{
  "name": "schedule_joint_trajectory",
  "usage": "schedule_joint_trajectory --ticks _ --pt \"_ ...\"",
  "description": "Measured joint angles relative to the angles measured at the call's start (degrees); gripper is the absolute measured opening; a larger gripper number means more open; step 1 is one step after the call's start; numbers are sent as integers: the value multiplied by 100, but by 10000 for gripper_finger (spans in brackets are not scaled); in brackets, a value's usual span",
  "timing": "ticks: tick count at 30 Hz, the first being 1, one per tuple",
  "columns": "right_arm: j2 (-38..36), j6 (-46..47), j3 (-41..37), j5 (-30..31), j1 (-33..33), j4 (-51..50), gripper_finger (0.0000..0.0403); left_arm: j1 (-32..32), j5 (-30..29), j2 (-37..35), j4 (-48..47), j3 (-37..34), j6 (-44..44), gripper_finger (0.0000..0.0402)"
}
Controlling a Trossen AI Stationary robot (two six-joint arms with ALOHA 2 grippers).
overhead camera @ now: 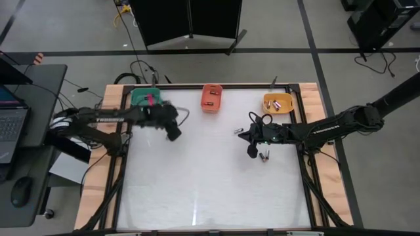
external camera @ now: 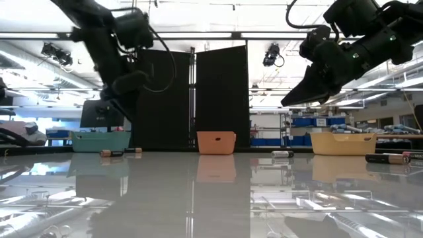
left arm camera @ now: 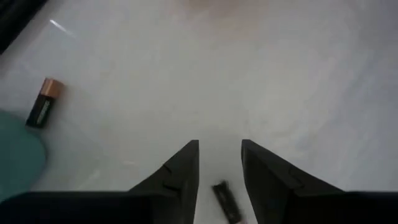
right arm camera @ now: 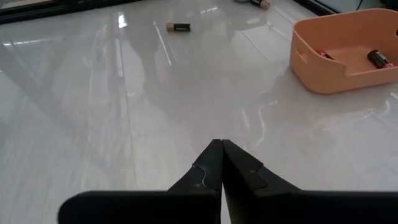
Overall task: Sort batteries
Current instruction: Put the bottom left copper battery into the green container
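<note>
Jaws of the left gripper [left arm camera: 219, 171] stand apart with nothing between them; those of the right gripper [right arm camera: 221, 163] are pressed together and empty.

High view: the left gripper [overhead camera: 172, 131] hangs just beside the green bin [overhead camera: 139, 96], the right gripper [overhead camera: 252, 149] is well apart from that bin, near three loose batteries [overhead camera: 264, 157]. An orange bin [overhead camera: 211, 97] and a yellow bin [overhead camera: 278, 101] stand farther along from the green one.

Low view: both arms hang above the table; batteries lie beside the green bin [external camera: 99, 140].

Left wrist view: a small dark battery [left arm camera: 227, 202] lies below the parted fingers [left arm camera: 183, 171], and a copper-topped battery [left arm camera: 43, 102] lies just beside the green bin [left arm camera: 18, 158].

Right wrist view: two batteries already lie in the orange bin [right arm camera: 345, 46].

Judgement: sorting is partway, and the left arm looks to be between picks. Next it must centre over one loose battery, descend and close.
</note>
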Motion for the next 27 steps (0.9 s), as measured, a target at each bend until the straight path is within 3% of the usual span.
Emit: schedule_joint_trajectory --ticks 5,14,20,27 --pt "0 -13 0 0 -7 1 18 1228 856 543 -627 688 1386 113" --pt "0 -52 0 0 -7 -27 16 2142 775 2235 -1714 2367 3469 112" --pt "0 -56 0 0 -7 -46 18 2329 692 3209 -2630 3231 3641 119" --pt "0 -29 0 0 -7 -177 16 2036 1665 3362 -3687 3397 2912 156"
